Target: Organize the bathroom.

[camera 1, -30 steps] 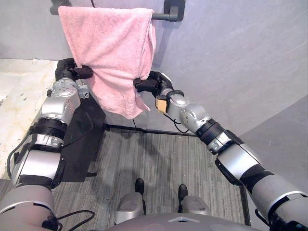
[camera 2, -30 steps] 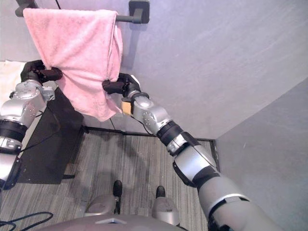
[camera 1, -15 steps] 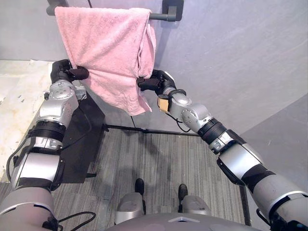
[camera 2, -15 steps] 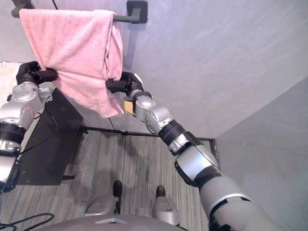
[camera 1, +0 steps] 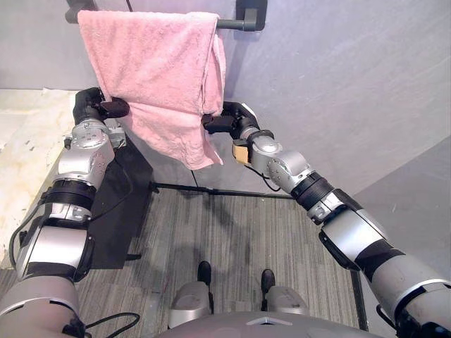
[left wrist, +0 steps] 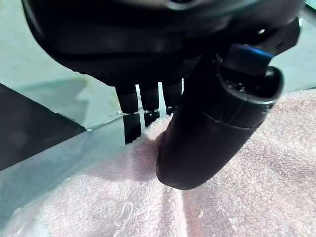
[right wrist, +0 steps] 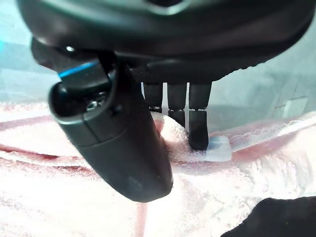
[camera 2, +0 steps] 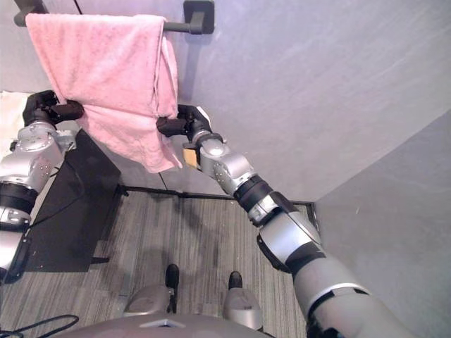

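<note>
Towel: pink terry cloth, nappy. Rail: dark, matt. Wall: grey, matt. Floor: ribbed grey carpet.

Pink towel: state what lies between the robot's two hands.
The pink towel itself, hanging from the dark bar; left hand and right hand pinch its opposite edges, seen in both eye views.

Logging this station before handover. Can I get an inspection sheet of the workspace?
Surface: grey striped floor, grey wall.
Job's things: pink towel draped over a dark rail, lower edge slanting.
Clutter: black cabinet standing at the wall.
Hands: left robot hand pinches the towel's left edge; right robot hand pinches its right edge.
Cables: black, along the left arm and at lower left.
Surroundings: pale cabinet top at left.
</note>
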Available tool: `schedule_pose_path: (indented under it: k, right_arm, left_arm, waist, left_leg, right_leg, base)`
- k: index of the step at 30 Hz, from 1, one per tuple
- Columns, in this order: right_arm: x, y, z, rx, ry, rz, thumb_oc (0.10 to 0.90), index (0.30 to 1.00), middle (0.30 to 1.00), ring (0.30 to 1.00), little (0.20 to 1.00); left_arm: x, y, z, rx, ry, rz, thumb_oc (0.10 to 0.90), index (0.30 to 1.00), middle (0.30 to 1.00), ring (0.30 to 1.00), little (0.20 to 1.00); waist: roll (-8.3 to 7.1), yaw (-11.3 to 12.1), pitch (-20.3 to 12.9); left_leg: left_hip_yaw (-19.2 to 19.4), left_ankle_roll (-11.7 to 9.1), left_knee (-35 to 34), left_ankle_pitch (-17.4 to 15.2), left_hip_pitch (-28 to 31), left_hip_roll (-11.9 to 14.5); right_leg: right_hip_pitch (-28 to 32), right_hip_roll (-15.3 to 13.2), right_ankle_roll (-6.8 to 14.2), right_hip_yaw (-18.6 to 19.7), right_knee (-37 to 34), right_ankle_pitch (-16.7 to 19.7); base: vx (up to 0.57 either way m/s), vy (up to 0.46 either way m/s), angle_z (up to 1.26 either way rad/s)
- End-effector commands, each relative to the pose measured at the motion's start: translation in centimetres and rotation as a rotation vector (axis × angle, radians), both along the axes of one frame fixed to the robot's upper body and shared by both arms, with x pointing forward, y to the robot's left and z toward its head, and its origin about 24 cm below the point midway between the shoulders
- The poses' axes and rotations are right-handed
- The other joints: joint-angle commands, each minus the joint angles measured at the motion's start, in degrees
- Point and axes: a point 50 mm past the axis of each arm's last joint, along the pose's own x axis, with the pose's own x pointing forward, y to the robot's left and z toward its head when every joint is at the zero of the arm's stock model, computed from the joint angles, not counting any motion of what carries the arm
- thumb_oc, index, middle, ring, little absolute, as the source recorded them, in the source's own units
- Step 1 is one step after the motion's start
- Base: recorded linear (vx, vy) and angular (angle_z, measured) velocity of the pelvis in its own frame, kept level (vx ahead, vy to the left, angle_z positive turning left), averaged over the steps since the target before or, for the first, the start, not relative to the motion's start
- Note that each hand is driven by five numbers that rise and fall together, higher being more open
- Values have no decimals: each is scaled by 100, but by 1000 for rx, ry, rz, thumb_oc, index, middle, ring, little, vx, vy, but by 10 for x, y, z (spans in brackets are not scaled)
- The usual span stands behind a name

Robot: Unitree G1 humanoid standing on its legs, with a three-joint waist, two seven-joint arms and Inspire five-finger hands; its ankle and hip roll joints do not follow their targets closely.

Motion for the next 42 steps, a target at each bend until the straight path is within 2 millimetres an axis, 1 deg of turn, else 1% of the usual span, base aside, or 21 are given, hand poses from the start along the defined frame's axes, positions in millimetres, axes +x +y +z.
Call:
schedule_pose_path:
  k: [1,2,4,5,6,10,13,21,25,26,27,30,31,33,35,36,37,38,39,41,42]
  right_arm:
    - [25,-46,40,-64,-147,-165,400,300,300,300,300]
    - [25,-47,40,-64,-145,-167,400,300,300,300,300]
    - [25,-49,40,-64,-147,-165,469,404,404,404,404]
    - [26,-50,42,-66,-155,-158,800,900,900,900,900]
    - [26,-49,44,-66,-169,-122,800,900,900,900,900]
    - [23,-38,52,-62,-216,-37,800,900,900,900,900]
    - [21,-34,55,-64,-232,-39,800,900,900,900,900]
    - [21,-40,51,-92,-220,-72,800,900,900,900,900]
    - [23,-46,43,-211,-207,-66,800,900,900,900,900]
    - [23,-48,36,-256,-177,-53,800,900,900,900,900]
    - [23,-49,34,-267,-169,-50,800,900,900,900,900]
    - [17,-61,5,-389,-79,-33,800,900,900,900,900]
    - [11,-71,-17,-456,-6,-35,800,900,900,900,900]
    - [5,-78,-31,-477,46,-56,800,900,900,900,900]
    - [-4,-105,-54,-498,136,-95,800,900,900,900,900]
    - [-5,-109,-57,-500,154,-111,800,900,900,900,900]
    - [-12,-130,-73,-548,217,-131,800,900,900,900,900]
    - [-13,-136,-77,-561,228,-137,800,900,900,900,900]
    - [-17,-145,-88,-598,268,-123,800,900,900,900,900]
    - [-23,-157,-101,-639,324,-121,800,900,900,900,900]
    - [-24,-159,-103,-646,332,-117,800,900,900,900,900]
  left_arm:
    - [-33,66,13,86,-54,241,400,300,300,300,300]
    - [-33,65,13,86,-54,225,400,300,300,300,300]
    - [-32,63,12,85,-53,199,400,300,300,300,300]
    - [-31,62,12,89,-51,165,409,314,314,314,314]
    - [-28,57,13,93,-46,108,800,900,900,900,900]
    - [-22,41,15,103,-51,-9,800,900,900,900,900]
    - [-20,32,14,113,-48,-45,800,900,900,900,900]
    - [-20,26,7,97,-27,-66,800,900,900,900,900]
    - [-19,20,-4,38,1,-95,800,900,900,900,900]
    - [-20,17,-16,0,23,-112,800,900,900,900,900]
    - [-21,16,-19,-7,33,-117,800,900,900,900,900]
    - [-36,7,-68,-121,145,-139,800,900,900,900,900]
    - [-50,-1,-100,-176,209,-152,800,900,900,900,900]
    - [-60,-9,-123,-212,276,-171,800,900,900,900,900]
    - [-88,-15,-165,-271,391,-167,800,900,900,900,900]
    - [-91,-16,-170,-295,406,-167,800,900,900,900,900]
    - [-118,-21,-205,-353,507,-126,800,900,900,900,900]
    - [-123,-21,-211,-382,516,-113,800,900,900,900,900]
    - [-141,-24,-232,-394,579,-80,800,900,900,900,900]
    - [-153,-25,-246,-442,616,-28,800,900,900,900,900]
    - [-155,-25,-247,-443,622,-24,800,900,900,900,900]
  waist:
    - [353,222,-743]
    - [351,221,-739]
    - [353,222,-728]
    - [355,219,-720]
    - [351,218,-713]
    - [346,221,-679]
    - [350,217,-638]
    - [351,184,-637]
    - [333,174,-652]
    - [312,181,-655]
    - [308,182,-659]
    - [227,195,-666]
    - [169,192,-651]
    - [140,183,-643]
    - [68,165,-621]
    - [58,163,-621]
    - [20,136,-608]
    - [16,135,-601]
    - [2,125,-597]
    - [-7,107,-582]
    - [-8,106,-580]
  left_leg:
    - [518,-295,477,-490,263,763]
    - [517,-292,485,-493,261,763]
    - [513,-290,499,-497,257,762]
    - [511,-293,508,-502,253,765]
    - [513,-293,512,-504,249,764]
    - [477,-285,531,-513,217,751]
    - [483,-276,517,-496,195,753]
    - [549,-282,485,-480,220,777]
    - [556,-287,493,-492,220,781]
    - [557,-273,485,-495,223,773]
    - [557,-268,482,-497,223,770]
    - [522,-231,487,-531,203,739]
    - [523,-194,502,-553,201,731]
    - [523,-189,518,-559,189,735]
    - [524,-171,616,-606,178,734]
    - [528,-173,630,-609,172,735]
    - [548,-167,655,-619,171,745]
    - [544,-166,669,-621,169,747]
    - [529,-169,695,-636,163,756]
    - [535,-187,712,-610,147,787]
    - [531,-189,720,-611,143,790]
  right_leg:
    - [-538,-489,338,199,669,-397]
    - [-537,-488,336,203,672,-396]
    - [-537,-485,333,209,677,-395]
    - [-542,-484,336,215,686,-398]
    - [-548,-483,339,230,682,-393]
    - [-588,-469,351,293,693,-386]
    - [-631,-458,357,324,705,-377]
    - [-616,-440,354,325,665,-366]
    - [-612,-436,364,298,646,-360]
    - [-608,-433,365,287,632,-357]
    - [-607,-432,364,285,627,-357]
    - [-621,-406,360,283,581,-355]
    - [-625,-380,344,309,562,-365]
    - [-637,-357,333,324,552,-361]
    - [-613,-311,321,353,452,-316]
    - [-609,-303,318,357,432,-304]
    - [-615,-242,279,396,403,-301]
    - [-612,-225,268,404,401,-303]
    - [-627,-177,243,431,405,-325]
    - [-658,-121,187,430,452,-356]
    - [-660,-114,182,430,459,-360]
  base:
    - [0,0,0]
    - [0,0,0]
    - [0,0,0]
    - [0,0,0]
    - [0,0,0]
    - [-30,-24,0]
    - [-49,-24,0]
    - [-7,-4,0]
    - [-9,0,0]
    - [-35,0,-1]
    - [-55,-9,-2]
    - [-69,-15,-2]
    - [-75,-22,-2]
    - [-54,-31,-2]
    - [-41,-51,-7]
    - [-47,-73,-5]
    - [-37,-59,-3]
    - [-60,-78,-8]
    - [-44,-52,-9]
    - [-43,-60,-11]
    - [-48,-65,-6]
